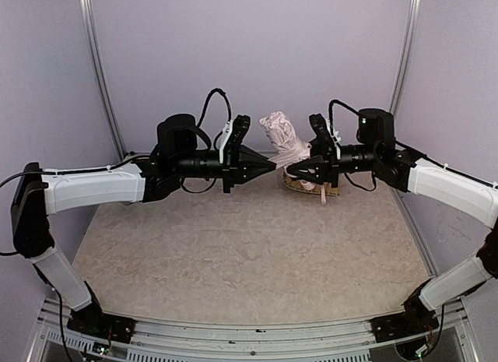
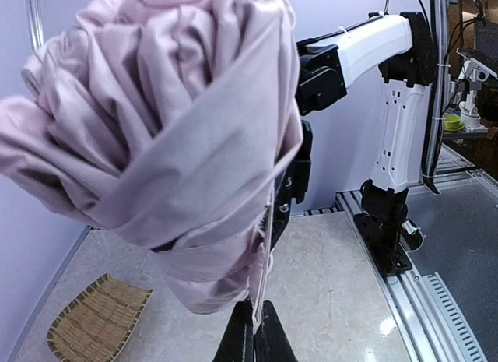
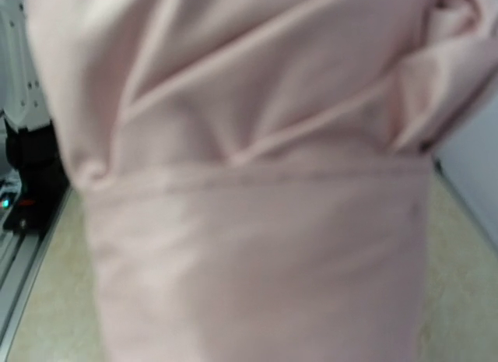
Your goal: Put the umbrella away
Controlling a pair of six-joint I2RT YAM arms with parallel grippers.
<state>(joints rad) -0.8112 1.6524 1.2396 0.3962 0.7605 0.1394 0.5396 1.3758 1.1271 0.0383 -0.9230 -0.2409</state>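
Observation:
The umbrella (image 1: 282, 136), a folded pale pink bundle, hangs in the air between both arms at the back of the table. In the left wrist view the umbrella (image 2: 171, 121) fills the upper left, and a thin pink strap runs down from it into my left gripper (image 2: 254, 314), which is shut on that strap. From above, the left gripper (image 1: 271, 164) points at the bundle's lower end. My right gripper (image 1: 306, 170) grasps the bundle from the right. Its wrist view shows mostly blurred pink umbrella (image 3: 257, 183) cloth, with the fingers hidden.
A woven bamboo tray (image 1: 305, 188) lies on the marble table (image 1: 233, 253) just under the umbrella and the right gripper; the woven bamboo tray (image 2: 97, 323) sits bottom left in the left wrist view. Pale walls enclose the back and sides. The right arm (image 2: 366, 47) stands to the right of the bundle.

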